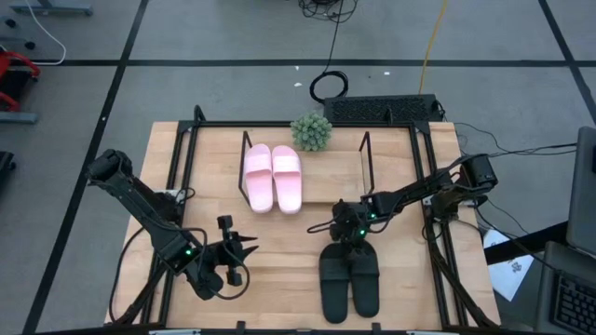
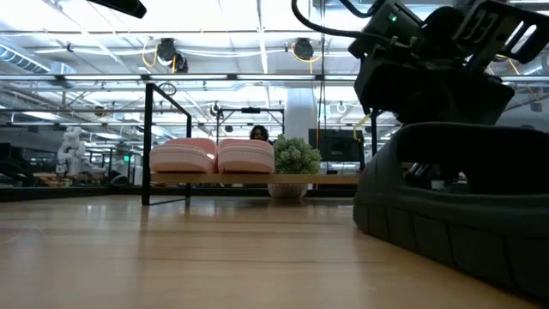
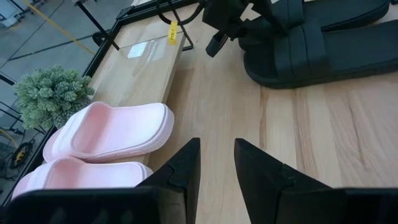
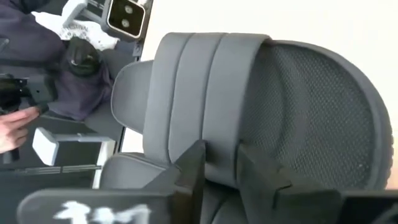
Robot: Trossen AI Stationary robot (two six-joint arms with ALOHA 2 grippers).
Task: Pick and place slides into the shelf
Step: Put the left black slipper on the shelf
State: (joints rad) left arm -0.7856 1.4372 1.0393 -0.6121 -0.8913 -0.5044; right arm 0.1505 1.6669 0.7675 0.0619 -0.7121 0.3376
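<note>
Two pale pink slides [image 1: 272, 177] lie side by side on the left half of the shelf [image 1: 331, 177], soles on its board; the low view shows them too [image 2: 214, 156]. Two black slides [image 1: 349, 281] lie soles down on the table near its front edge. My right gripper [image 1: 347, 240] is at the far end of the left black slide [image 4: 261, 93], shut on its strap. My left gripper [image 3: 217, 167] hovers open to the left of them, above bare table, nothing between its fingers. My right gripper has the black slide's wide strap [image 4: 219, 134] between its two fingers, at the strap's edge beside the textured footbed. The fingers [image 4: 189, 171] slant down from the table's far right. The slide's sole [image 2: 446, 245] rests on the table.
A small green plant [image 1: 311, 131] stands just behind the shelf. The shelf's right half [image 3: 146, 59] is bare board between dark metal end frames [image 1: 365, 158]. A black box [image 1: 382, 110] sits beyond the table's far edge. Dark rails run along the table's left and right sides.
</note>
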